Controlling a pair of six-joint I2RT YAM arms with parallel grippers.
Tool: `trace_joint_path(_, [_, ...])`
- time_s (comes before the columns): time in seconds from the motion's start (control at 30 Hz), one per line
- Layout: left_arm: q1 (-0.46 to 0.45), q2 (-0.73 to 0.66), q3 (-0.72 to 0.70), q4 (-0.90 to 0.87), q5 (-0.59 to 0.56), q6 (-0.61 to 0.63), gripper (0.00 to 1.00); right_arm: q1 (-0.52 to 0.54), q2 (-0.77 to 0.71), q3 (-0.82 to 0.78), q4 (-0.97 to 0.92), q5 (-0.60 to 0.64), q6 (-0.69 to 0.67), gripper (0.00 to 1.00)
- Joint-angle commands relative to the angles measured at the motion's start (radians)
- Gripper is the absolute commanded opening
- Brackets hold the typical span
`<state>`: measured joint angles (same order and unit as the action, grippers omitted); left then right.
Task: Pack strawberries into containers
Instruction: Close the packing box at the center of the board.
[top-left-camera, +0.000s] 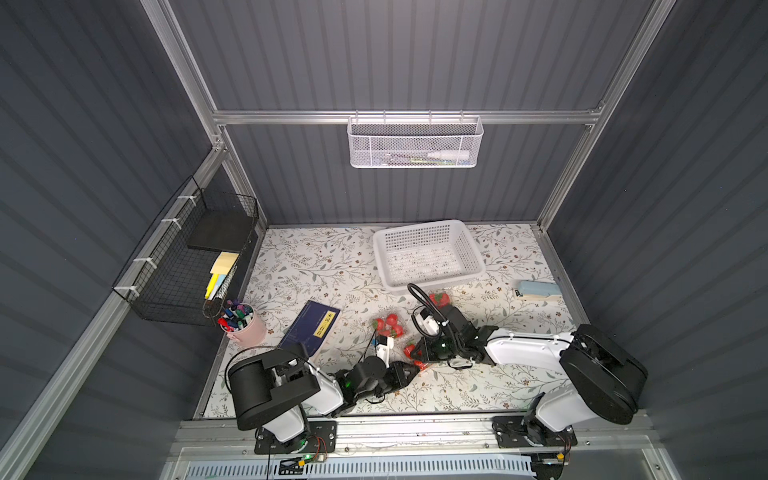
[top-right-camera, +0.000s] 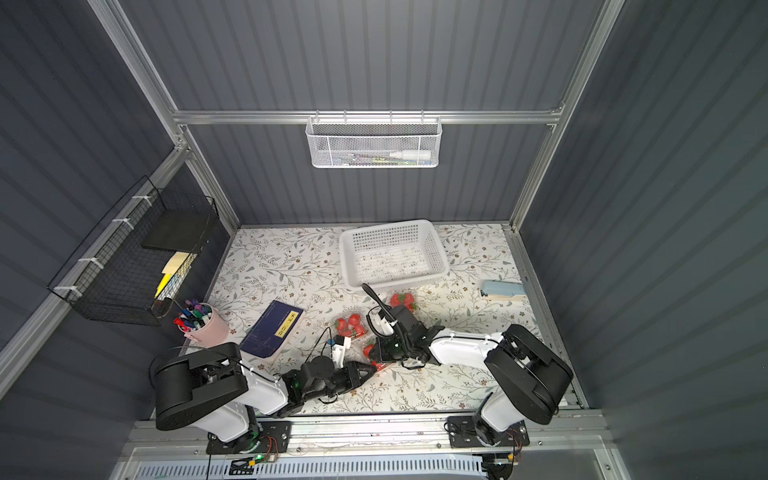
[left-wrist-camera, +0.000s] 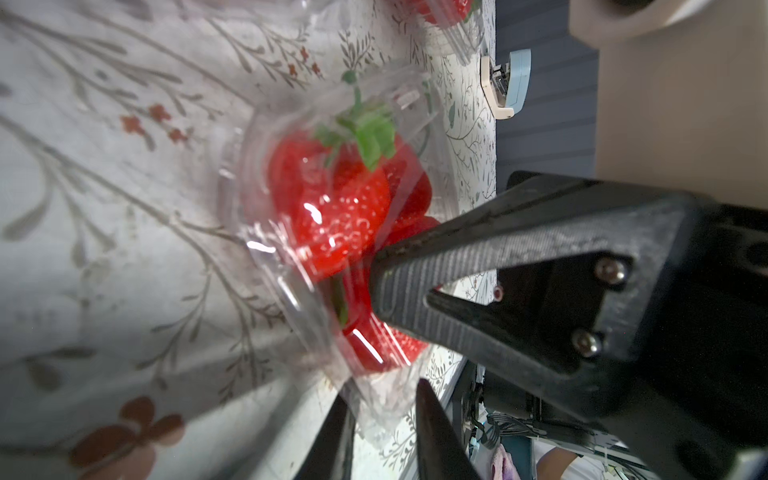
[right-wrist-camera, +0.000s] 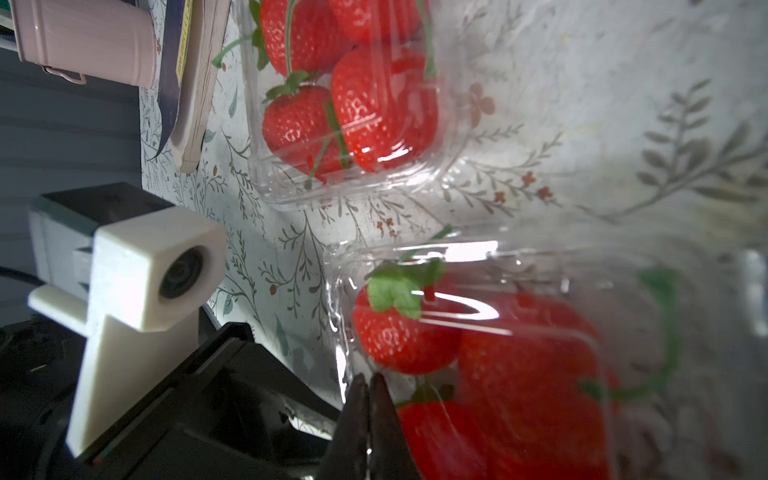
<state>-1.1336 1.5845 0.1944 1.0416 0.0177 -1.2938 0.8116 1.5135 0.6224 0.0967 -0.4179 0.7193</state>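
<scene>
Beyond right gripper (right-wrist-camera: 368, 388): white perforated basket (top-left-camera: 428, 253). Farther off to its right, near table edge: pale blue stapler (top-left-camera: 538, 291). Left of left gripper (left-wrist-camera: 381, 392): dark blue book (top-left-camera: 311, 328), then pink cup (top-left-camera: 245, 326) stuffed with markers. Underneath all: floral table cover (top-left-camera: 311, 266).

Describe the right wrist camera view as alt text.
The shut right gripper sits at the edge of a clear container holding strawberries. A second filled container lies beyond on the floral tabletop, with a book and pink cup behind.
</scene>
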Motion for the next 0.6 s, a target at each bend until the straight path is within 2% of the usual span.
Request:
trace_joint_path(0.0, [-0.006, 0.022, 0.027, -0.023, 0.007, 0.030, 0.22, -0.002, 0.031, -0.042, -0.078, 0.043, 0.007, 0.07])
trace_joint_path(0.17, [-0.006, 0.037, 0.033, -0.030, 0.014, 0.034, 0.19, -0.007, 0.032, -0.049, -0.072, 0.041, 0.009, 0.07])
trace_joint_path(0.27, [-0.006, -0.016, 0.043, -0.094, -0.008, 0.040, 0.20, -0.010, 0.033, -0.049, -0.070, 0.039, 0.008, 0.07])
trace_joint_path(0.4, [-0.006, -0.222, 0.033, -0.253, -0.051, 0.038, 0.33, -0.021, 0.033, -0.046, -0.077, 0.037, 0.002, 0.07])
trace_joint_path(0.43, [-0.006, -0.292, 0.014, -0.294, -0.064, -0.020, 0.36, -0.023, 0.031, -0.046, -0.081, 0.036, 0.001, 0.07])
trace_joint_path(0.57, [0.007, -0.512, -0.062, -0.417, -0.157, -0.101, 0.51, -0.031, 0.009, -0.047, -0.096, 0.043, -0.001, 0.07])
